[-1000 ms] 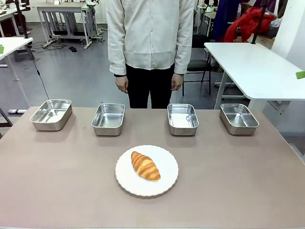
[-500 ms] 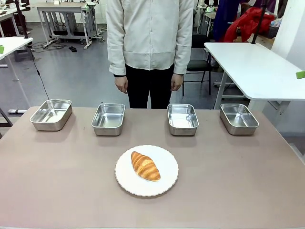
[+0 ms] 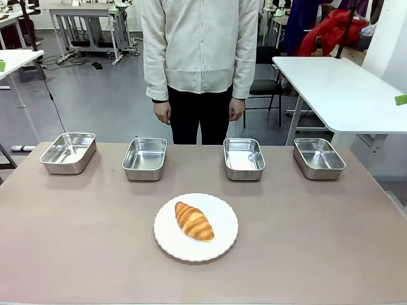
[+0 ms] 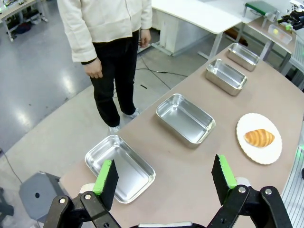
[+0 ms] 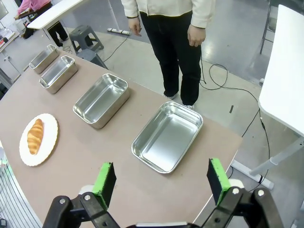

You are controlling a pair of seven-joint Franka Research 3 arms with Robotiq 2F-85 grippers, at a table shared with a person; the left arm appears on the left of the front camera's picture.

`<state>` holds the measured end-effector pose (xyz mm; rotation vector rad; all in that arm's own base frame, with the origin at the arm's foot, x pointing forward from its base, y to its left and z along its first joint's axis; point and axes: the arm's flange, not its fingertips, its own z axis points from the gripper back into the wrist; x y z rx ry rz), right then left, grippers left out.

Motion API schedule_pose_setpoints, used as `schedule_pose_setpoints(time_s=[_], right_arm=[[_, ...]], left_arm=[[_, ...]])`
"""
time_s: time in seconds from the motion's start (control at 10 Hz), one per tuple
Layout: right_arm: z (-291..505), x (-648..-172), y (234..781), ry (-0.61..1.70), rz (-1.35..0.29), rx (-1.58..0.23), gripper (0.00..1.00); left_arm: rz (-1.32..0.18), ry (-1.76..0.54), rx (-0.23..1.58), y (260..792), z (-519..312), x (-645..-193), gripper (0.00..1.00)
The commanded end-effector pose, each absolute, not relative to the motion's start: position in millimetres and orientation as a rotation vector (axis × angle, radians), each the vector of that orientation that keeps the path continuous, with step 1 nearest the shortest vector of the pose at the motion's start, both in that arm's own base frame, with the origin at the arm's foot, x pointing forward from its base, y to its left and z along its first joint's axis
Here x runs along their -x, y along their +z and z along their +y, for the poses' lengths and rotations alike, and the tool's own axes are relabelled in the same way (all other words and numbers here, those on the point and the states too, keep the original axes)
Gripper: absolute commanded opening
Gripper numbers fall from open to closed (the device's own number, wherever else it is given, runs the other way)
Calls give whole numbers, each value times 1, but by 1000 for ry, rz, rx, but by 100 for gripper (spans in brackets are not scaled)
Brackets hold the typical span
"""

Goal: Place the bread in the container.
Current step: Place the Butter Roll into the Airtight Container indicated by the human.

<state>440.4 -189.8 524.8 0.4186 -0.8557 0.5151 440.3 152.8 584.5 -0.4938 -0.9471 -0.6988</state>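
The bread (image 3: 194, 221) is a golden-brown croissant lying on a round white plate (image 3: 222, 244) near the table's front middle. Several look-alike steel trays stand in a row behind it, at the far left (image 3: 68, 152), left of centre (image 3: 145, 159), right of centre (image 3: 244, 159) and far right (image 3: 318, 158); I cannot tell which one is the container. All are empty. My left gripper (image 4: 164, 160) hangs open high above the leftmost tray (image 4: 121, 168), the bread (image 4: 259, 137) far off. My right gripper (image 5: 160, 164) is open above the rightmost tray (image 5: 167, 137), far from the bread (image 5: 34, 136).
A person stands at the table's far edge, both hands (image 3: 163, 112) hanging at the sides, off the table. Bare brown tabletop (image 3: 76, 235) surrounds the plate. A white table (image 3: 343, 89) stands beyond on the right.
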Motion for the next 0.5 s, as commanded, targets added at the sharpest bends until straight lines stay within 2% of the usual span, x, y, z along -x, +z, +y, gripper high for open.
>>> schedule_pose_setpoints(time_s=[0.0, 0.4], right_arm=[[-190, -442, 524, 515, -870, -431, 100], [-190, -442, 524, 515, -870, -431, 100]], left_arm=[[-958, -705, 505, 586, 153, -441, 100], [-958, -705, 505, 586, 153, -441, 100]])
